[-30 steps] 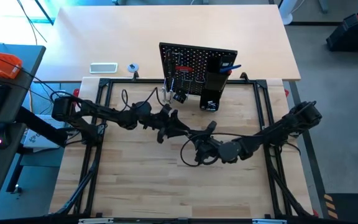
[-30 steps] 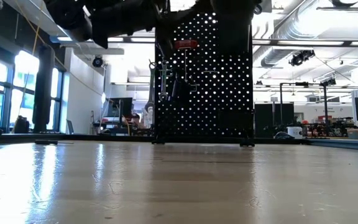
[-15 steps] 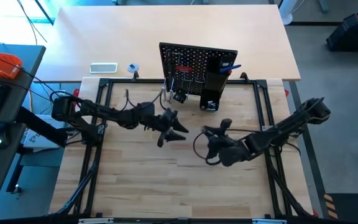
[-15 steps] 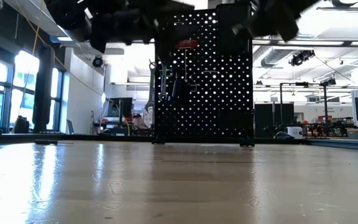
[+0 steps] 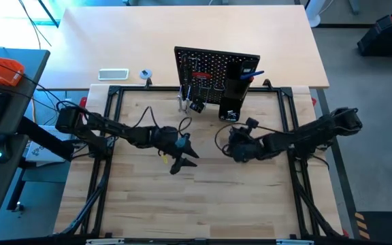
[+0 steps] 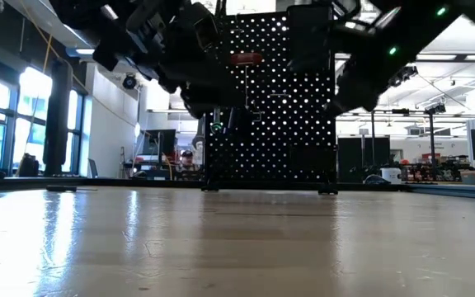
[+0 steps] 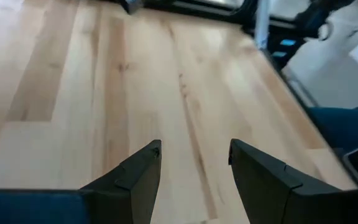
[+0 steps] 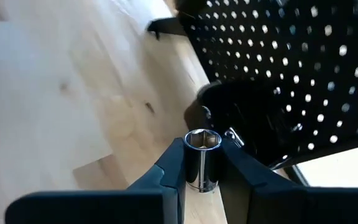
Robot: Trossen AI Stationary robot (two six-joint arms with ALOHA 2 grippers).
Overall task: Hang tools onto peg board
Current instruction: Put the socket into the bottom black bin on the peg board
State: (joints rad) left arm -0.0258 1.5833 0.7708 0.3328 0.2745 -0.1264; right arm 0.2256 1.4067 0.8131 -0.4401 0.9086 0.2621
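Observation:
The peg board (image 5: 213, 68) stands upright at the table's far edge, with a red-handled tool (image 5: 199, 65), a blue-handled one (image 5: 252, 73) and a tall black box holder (image 5: 235, 92) on it. My right gripper (image 8: 202, 149) hangs just in front of the board (image 8: 278, 56), shut on a silver tool with a hexagonal hollow end (image 8: 202, 142). My left gripper (image 7: 194, 152) hovers open above bare wood at mid-table (image 5: 182, 160), with nothing between its fingers. In the low view both arms show as dark shapes before the board (image 6: 270, 107). My right gripper pinches the silver tool's round body (image 8: 201, 168) between its two fingers, just behind the hollow hexagonal end. The tool sits between the fingertips, and that end faces back toward my wrist camera. It is lifted clear of the table. The fingers hide the rest of it.
A black metal frame (image 5: 114, 136) runs around the wooden work surface. To the left of the peg board lie a small white device (image 5: 113, 73) and a round object (image 5: 145, 73). Bare wood stretches across the near half of the table (image 5: 203, 204).
My left gripper has drawn back toward the table's near edge, sunk lower and tipped more downward. My right gripper has gone toward the far edge and the peg board, carrying the silver tool and rolling its wrist. The two grippers, close together a second ago, now stand apart.

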